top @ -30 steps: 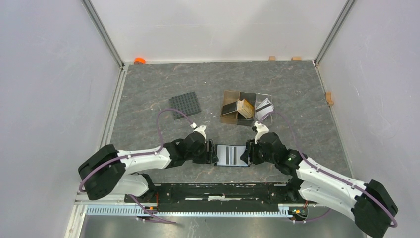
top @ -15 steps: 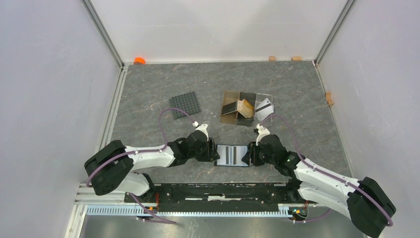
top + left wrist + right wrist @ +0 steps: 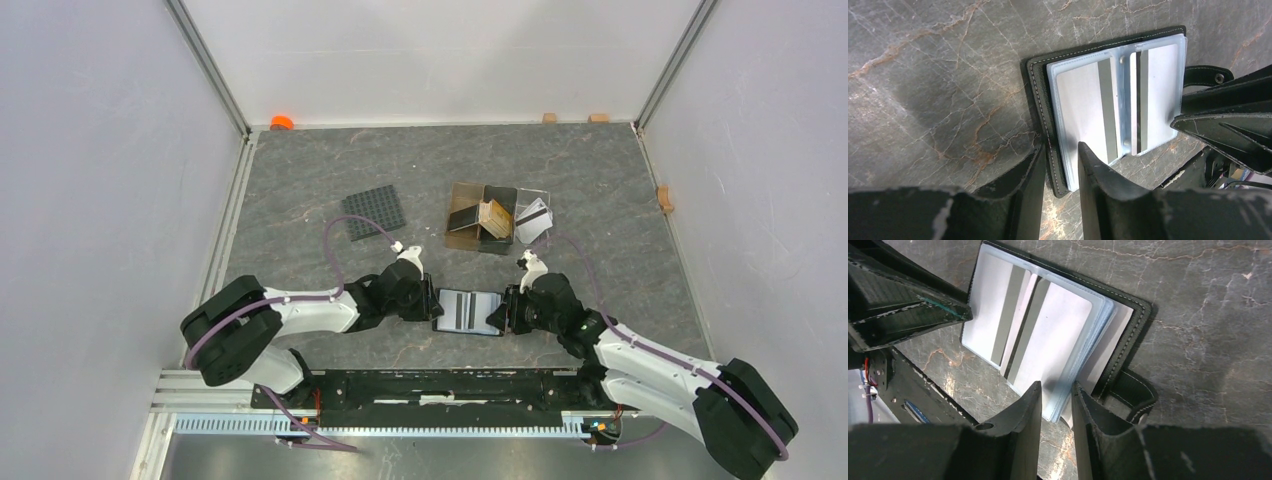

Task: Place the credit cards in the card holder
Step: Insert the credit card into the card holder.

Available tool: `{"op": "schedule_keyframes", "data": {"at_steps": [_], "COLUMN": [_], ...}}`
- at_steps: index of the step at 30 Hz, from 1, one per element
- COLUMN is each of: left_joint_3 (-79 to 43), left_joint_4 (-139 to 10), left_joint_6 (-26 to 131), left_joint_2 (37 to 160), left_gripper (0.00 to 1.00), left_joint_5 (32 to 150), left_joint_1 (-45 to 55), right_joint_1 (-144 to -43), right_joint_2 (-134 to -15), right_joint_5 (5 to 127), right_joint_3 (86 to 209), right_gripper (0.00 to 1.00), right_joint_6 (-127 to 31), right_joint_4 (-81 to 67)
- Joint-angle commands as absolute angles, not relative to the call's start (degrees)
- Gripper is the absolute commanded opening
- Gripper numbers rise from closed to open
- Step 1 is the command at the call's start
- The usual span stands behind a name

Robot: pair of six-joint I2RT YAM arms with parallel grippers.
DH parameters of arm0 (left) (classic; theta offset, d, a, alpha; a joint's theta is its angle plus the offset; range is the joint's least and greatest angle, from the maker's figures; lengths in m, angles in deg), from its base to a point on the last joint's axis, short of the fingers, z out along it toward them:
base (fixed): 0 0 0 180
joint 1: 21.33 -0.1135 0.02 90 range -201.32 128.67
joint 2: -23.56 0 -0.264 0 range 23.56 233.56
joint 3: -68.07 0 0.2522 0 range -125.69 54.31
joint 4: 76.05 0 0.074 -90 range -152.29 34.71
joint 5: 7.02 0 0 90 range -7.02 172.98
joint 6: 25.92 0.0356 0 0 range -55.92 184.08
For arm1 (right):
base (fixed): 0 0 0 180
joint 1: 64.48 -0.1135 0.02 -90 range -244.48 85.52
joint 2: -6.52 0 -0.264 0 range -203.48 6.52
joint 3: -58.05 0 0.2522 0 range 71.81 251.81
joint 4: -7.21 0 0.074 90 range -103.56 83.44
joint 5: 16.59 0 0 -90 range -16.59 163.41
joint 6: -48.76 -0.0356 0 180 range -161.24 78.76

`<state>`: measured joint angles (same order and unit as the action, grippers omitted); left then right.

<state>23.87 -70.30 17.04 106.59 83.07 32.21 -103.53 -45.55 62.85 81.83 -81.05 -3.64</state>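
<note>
On the far left part of the grey marbled surface (image 3: pixel 300 180) lies a black gridded mat (image 3: pixel 374 211), well apart from everything else. Nearer to me, the left arm reaches in low towards the middle. The left end effector (image 3: pixel 1060 150) straddles the left edge of the card holder (image 3: pixel 470 311). Its two fingers (image 3: pixel 1030 172) are drawn close together, with the black stitched cover edge pinched between them.

The card holder sits open and face up in the near middle of the surface, between the two arms. Its pale blue-grey plastic sleeves fan out from the spine. Credit cards (image 3: pixel 1083 105) already sit in the sleeves on both sides, whitish with a dark stripe running along each one. A little black strap tab (image 3: pixel 1133 395) sticks out from the holder's right side.

Beyond the holder, on the far side, stands a brown translucent compartment box (image 3: pixel 462 200) with tan-orange cards (image 3: pixel 493 216) leaning in it.

The right end effector (image 3: pixel 1056 386) comes in from the right and is closed down on the holder's right edge. The edges of the sleeves are caught between its narrow-set fingers (image 3: pixel 1085 405), just beside the strap tab. The fingers of the two arms face each other across the open pages.

Just right of the brown box sits a clear plastic tray (image 3: pixel 545 196) holding a whitish card with a dark stripe (image 3: pixel 535 212).
</note>
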Motion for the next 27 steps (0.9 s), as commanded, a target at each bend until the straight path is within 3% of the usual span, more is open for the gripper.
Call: {"op": "schedule_keyframes", "data": {"at_steps": [1, 11, 22, 27], "left_joint_3": [24.2, 24.1, 25.0, 26.7], "left_joint_4": [-68.0, -68.8, -70.0, -69.0], "left_joint_6": [17.6, 17.2, 16.8, 16.7], "left_joint_2": [108.8, 108.4, 106.9, 103.2], "left_gripper": [0.36, 0.33, 0.33, 0.37], "left_joint_5": [82.7, 85.0, 84.9, 83.2], "left_joint_1": [32.4, 32.4, 32.4, 31.7], "right_joint_1": [-103.7, -104.7, -109.3, -110.4], "right_joint_2": [-43.1, -42.5, -48.2, -49.7], "right_joint_5": [60.4, 57.9, 58.9, 58.8], "right_joint_3": [83.5, 85.7, 88.6, 89.0], "right_gripper": [0.32, 0.27, 0.33, 0.42], "right_joint_6": [-81.9, -82.5, -81.9, -81.7], "right_joint_4": [-3.2, -0.5, 2.7, 3.6]}}
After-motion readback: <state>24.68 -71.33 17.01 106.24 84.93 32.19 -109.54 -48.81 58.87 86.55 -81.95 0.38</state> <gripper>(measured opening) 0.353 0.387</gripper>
